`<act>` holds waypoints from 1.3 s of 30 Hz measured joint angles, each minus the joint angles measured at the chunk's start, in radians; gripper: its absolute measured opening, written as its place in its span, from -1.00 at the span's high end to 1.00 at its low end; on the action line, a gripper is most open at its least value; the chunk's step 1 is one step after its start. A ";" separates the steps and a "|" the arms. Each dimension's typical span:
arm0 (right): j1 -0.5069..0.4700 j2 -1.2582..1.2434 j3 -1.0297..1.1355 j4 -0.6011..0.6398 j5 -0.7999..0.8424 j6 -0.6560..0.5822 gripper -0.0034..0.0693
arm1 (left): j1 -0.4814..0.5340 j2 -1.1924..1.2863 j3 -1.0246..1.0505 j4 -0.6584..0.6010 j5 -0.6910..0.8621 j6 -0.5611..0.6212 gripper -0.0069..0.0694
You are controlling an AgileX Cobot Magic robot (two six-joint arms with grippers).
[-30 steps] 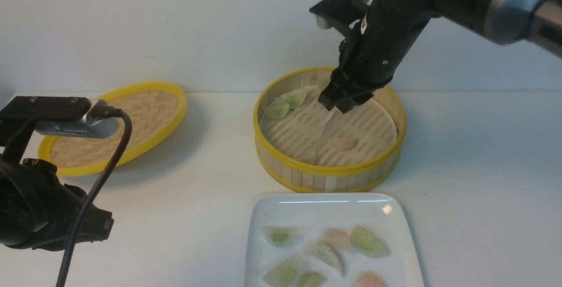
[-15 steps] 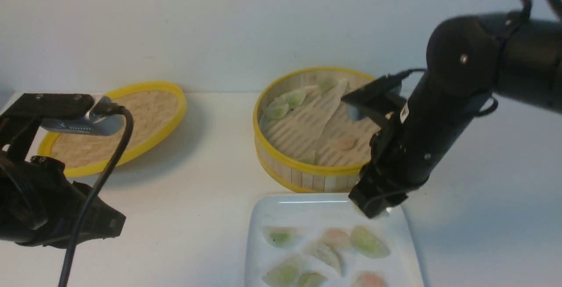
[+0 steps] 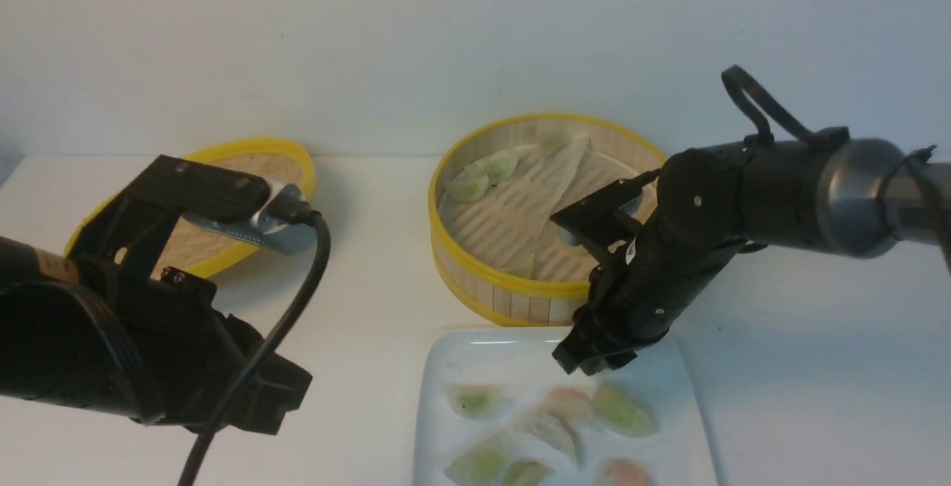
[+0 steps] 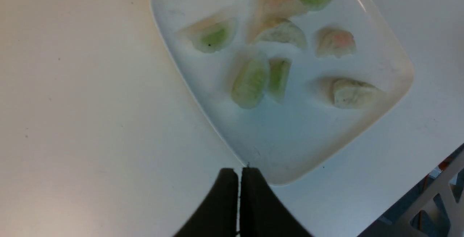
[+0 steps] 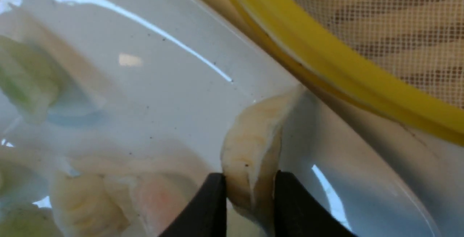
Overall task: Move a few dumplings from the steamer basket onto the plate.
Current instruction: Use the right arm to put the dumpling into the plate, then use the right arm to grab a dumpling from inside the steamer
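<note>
Front view plus wrist views: 1 plate (image 3: pixel 446 367), 1 steamer basket (image 3: pixel 505 303), 1 lid (image 3: pixel 286 166), 2 grippers. L wrist view had 8 dumplings (image 4: pixel 250 81) on the plate, approx. 4 green, 2 pinkish, 2 whitish; R wrist view gave 1 more, a pale dumpling (image 5: pixel 253 150) at the R gripper (image 5: pixel 250 179). Basket held at least 4 dumplings, some part-hidden by the R arm (image 3: pixel 691 226).

Pale dumpling lay btwn the R gripper's two jaws, over the plate's basket-side part, its far end pointing toward the rim. Jaws stood apart w/ the dumpling btwn; couldn't tell if they pinched it or had let go. Other plate dumplings sat outside the jaws. L gripper (image 4: pixel 239 173) was closed bar a hairline gap, nothing btwn its tips, near a plate corner in L wrist view.

Plate: glossy white, rounded corners, w/ bright reflections. Basket: round, just behind plate, pale slat wall, yellow rims, mesh-textured liner (image 5: pixel 398 30) w/ slots. Lid: shallow, woven, yellow-rimmed, part-hidden behind L arm (image 3: pixel 67 337). Dumplings: crescent-ish, translucent skins, thin pleated edges. Table (image 3: pixel 356 367): pale, smooth. Grippers: dark, matte.
</note>
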 joint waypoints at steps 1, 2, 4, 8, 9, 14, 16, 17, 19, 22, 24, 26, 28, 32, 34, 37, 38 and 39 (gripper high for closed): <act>0.000 0.000 0.000 -0.001 0.000 0.000 0.37 | 0.000 0.001 -0.001 0.001 0.000 -0.003 0.83; 0.000 0.000 0.000 -0.002 0.005 0.000 0.26 | 0.000 0.001 -0.002 0.005 0.000 -0.004 0.83; 0.000 0.000 0.000 -0.002 0.024 0.000 0.08 | 0.000 0.001 -0.002 0.009 -0.002 -0.004 0.83; 0.000 0.000 -0.022 -0.003 0.093 0.000 -0.23 | 0.000 0.002 -0.002 0.011 -0.025 -0.005 0.83; 0.000 0.000 -0.042 -0.003 0.120 0.001 -0.28 | 0.000 0.002 -0.002 0.012 -0.031 -0.005 0.83; 0.000 -0.008 -0.193 -0.027 0.233 0.044 -0.32 | 0.000 0.017 -0.002 0.012 -0.046 -0.005 0.83; 0.000 -0.013 -0.260 -0.043 0.256 0.059 -0.29 | 0.000 0.022 -0.002 0.012 -0.046 -0.005 0.83; 0.000 -0.014 -0.297 -0.055 0.260 0.064 -0.28 | 0.000 0.025 -0.002 0.012 -0.046 -0.006 0.83; 0.000 -0.013 -0.353 -0.084 0.254 0.068 -0.26 | 0.000 0.025 -0.002 0.012 -0.046 -0.006 0.83; 0.000 0.009 -0.431 -0.150 0.232 0.067 -0.26 | 0.000 0.025 -0.002 0.012 -0.046 -0.006 0.83; 0.000 0.037 -0.473 -0.189 0.224 0.062 -0.26 | 0.000 0.025 -0.002 0.012 -0.046 -0.004 0.83; -0.002 0.086 -0.508 -0.222 0.221 0.056 -0.26 | 0.000 0.025 -0.002 0.012 -0.046 -0.003 0.83; -0.010 0.145 -0.542 -0.253 0.219 0.054 -0.26 | 0.000 0.025 -0.002 0.012 -0.046 -0.002 0.83; -0.033 0.250 -0.589 -0.295 0.213 0.054 -0.26 | 0.000 0.025 -0.002 0.013 -0.036 -0.002 0.83; -0.046 0.291 -0.611 -0.297 0.203 0.053 -0.26 | 0.000 0.025 -0.002 0.013 -0.026 -0.002 0.83; -0.062 0.342 -0.638 -0.279 0.193 0.053 -0.26 | 0.000 0.025 -0.002 0.013 -0.020 -0.001 0.83; -0.063 0.344 -0.641 -0.278 0.193 0.053 -0.26 | 0.000 0.025 -0.002 0.013 -0.020 -0.001 0.83; -0.066 0.356 -0.646 -0.271 0.190 0.052 -0.26 | 0.000 0.025 -0.002 0.013 -0.020 -0.001 0.83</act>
